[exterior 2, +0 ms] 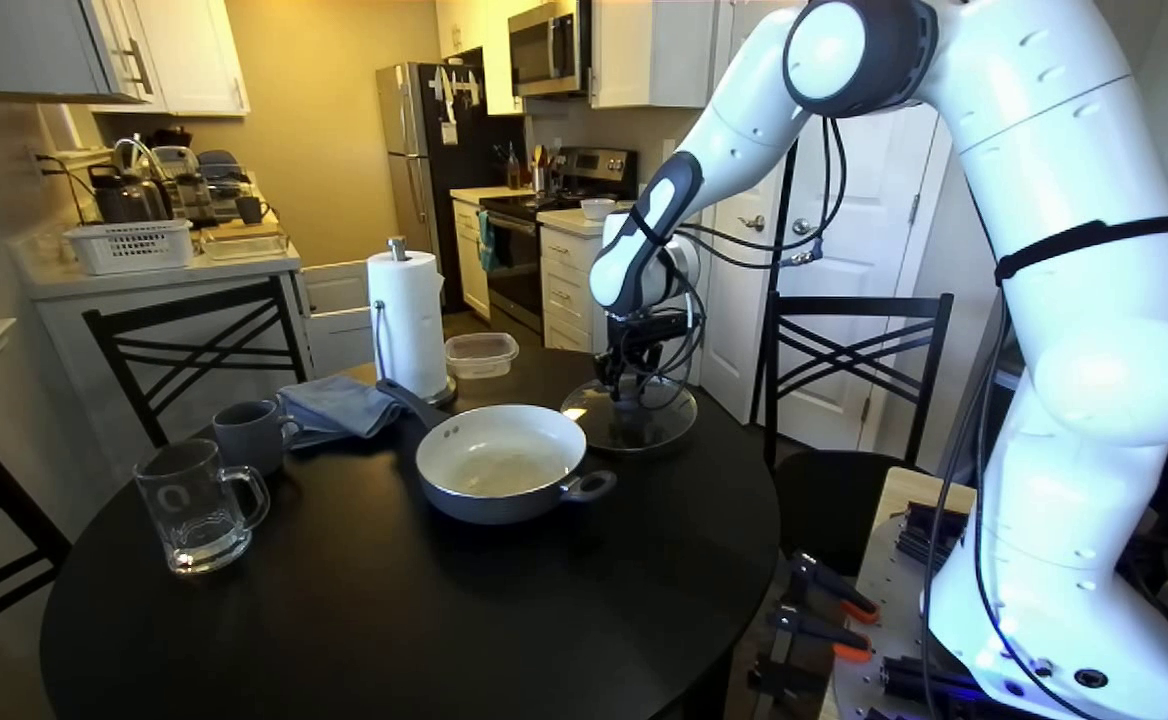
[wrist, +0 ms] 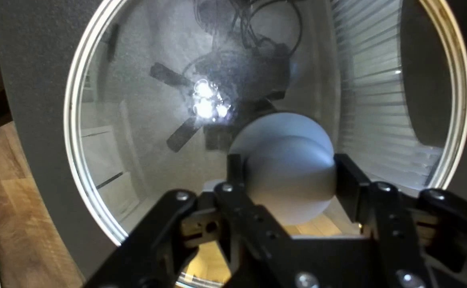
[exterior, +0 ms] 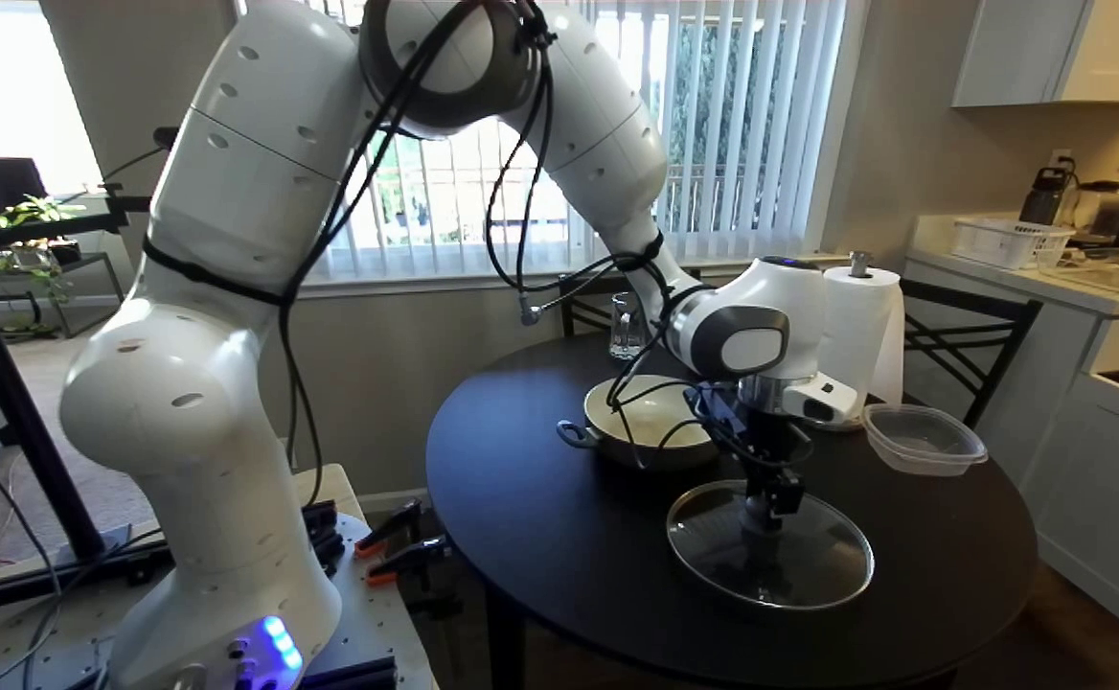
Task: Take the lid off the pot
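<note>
Holding: your gripper [wrist: 287,170], clamped on the knob [wrist: 291,176] of one glass lid [exterior: 804,556]. Lid: just beside the pot [exterior 2: 499,465]. Pot: one, uncovered, on your worktop [exterior 2: 424,620].

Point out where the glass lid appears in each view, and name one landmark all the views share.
In an exterior view: the lid is right of centre, in the lower half.
In an exterior view: the lid is just right of centre, slightly below mid-height.
Wrist view: the lid fills much of the frame, partly hidden toward the bottom.
Shared landmark: the gripper, over the lid in every view.
</note>
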Tool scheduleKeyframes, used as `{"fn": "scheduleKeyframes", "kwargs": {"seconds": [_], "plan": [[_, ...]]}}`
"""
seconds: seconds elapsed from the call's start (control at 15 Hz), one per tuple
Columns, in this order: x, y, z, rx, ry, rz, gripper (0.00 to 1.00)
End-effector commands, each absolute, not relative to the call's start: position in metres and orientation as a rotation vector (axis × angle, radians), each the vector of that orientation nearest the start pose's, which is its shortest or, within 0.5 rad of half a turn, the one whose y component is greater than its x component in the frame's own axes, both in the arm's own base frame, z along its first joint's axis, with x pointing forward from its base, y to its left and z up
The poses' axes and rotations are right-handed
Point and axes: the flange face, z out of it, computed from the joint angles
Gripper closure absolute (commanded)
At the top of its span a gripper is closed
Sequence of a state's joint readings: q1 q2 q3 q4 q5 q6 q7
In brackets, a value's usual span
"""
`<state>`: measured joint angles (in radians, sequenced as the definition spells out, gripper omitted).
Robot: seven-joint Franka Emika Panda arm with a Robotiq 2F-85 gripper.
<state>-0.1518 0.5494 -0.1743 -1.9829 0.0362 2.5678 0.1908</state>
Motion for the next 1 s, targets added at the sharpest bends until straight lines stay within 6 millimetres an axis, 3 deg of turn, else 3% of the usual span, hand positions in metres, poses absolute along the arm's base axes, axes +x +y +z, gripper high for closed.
{"fn": "scheduleKeyframes", "kwargs": {"seconds": [0.0,0.07,0.13,0.27,0.4,0.67,0.73,0.93], "plan": [[0.578,-0.198,0.201,-3.084,0.892,-0.141,0.68],[0.577,-0.198,0.200,-3.082,0.905,-0.143,0.27],[0.577,-0.197,0.199,-3.080,0.912,-0.145,0.17],[0.579,-0.196,0.201,-3.077,0.927,-0.154,0.05],[0.580,-0.194,0.204,-3.068,0.953,-0.164,0.00],[0.583,-0.188,0.215,-3.057,0.996,-0.179,0.00],[0.588,-0.194,0.204,-3.073,0.950,-0.149,0.00],[0.589,-0.193,0.205,-3.073,0.951,-0.152,0.00]]}}
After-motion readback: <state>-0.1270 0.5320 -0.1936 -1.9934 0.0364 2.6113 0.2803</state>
